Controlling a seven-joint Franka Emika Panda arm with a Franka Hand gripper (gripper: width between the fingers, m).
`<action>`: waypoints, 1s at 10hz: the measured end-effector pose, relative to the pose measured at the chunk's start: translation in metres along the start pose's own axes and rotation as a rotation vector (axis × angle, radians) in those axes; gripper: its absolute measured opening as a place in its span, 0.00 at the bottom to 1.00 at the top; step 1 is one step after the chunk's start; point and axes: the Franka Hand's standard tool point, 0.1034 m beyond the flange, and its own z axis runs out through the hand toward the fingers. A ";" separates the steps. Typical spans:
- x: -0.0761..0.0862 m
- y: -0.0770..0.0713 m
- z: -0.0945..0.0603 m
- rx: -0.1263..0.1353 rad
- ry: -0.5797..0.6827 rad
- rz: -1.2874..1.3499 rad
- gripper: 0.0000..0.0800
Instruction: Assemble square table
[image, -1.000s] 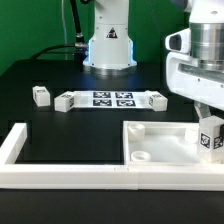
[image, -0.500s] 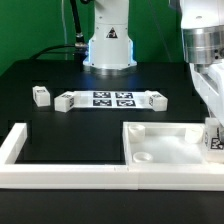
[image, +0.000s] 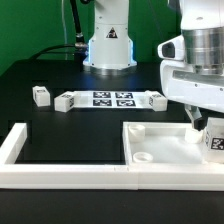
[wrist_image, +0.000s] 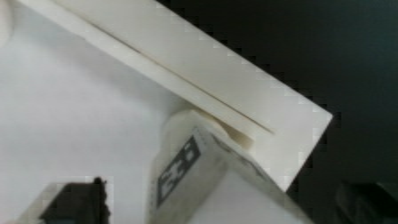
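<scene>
Tabletop (image: 60, 125): black, carried everything. Frame (image: 14, 146) (long white bar, L-shaped) ran along the near edge and up the exterior view's left. It was no part of the build.

Top (image: 165, 150) lay flat against the frame's near bar, at the exterior view's right, rim up. One empty socket (image: 143, 157) showed in its near corner toward the exterior view's left.

Gripper (image: 203, 123) hung low over the top's near corner at the exterior view's right. Jaws were spread: in the wrist view one finger (wrist_image: 75, 200) stood clear of the corner leg (wrist_image: 192, 170), with a gap between (the other finger barely showed). Nothing was pinched.

Marker board (image: 105, 99) lay beyond the top, mid-tabletop.

The corner leg stood in that corner, close against the rim (wrist_image: 217, 82), between the jaws. Whether it sat fully home could not be told.

Leg B (image: 65, 101) and leg C (image: 155, 100) lay just beside the marker board's two ends. Leg A (image: 40, 95) lay near leg B, further to the exterior view's left.

Judgement: the step in hand was fitting the first leg into its socket. Three legs were not yet fitted, so the task was early. The next move called for one of two things. Either a fresh grip on the corner leg to seat it further, or a straight lift clear (no sideways brush against it) and a reach for leg C, the nearest.
</scene>
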 end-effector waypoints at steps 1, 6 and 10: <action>0.001 0.000 0.000 0.000 0.001 -0.083 0.81; 0.004 -0.002 -0.002 -0.084 0.021 -0.567 0.66; 0.005 -0.001 -0.002 -0.083 0.029 -0.363 0.36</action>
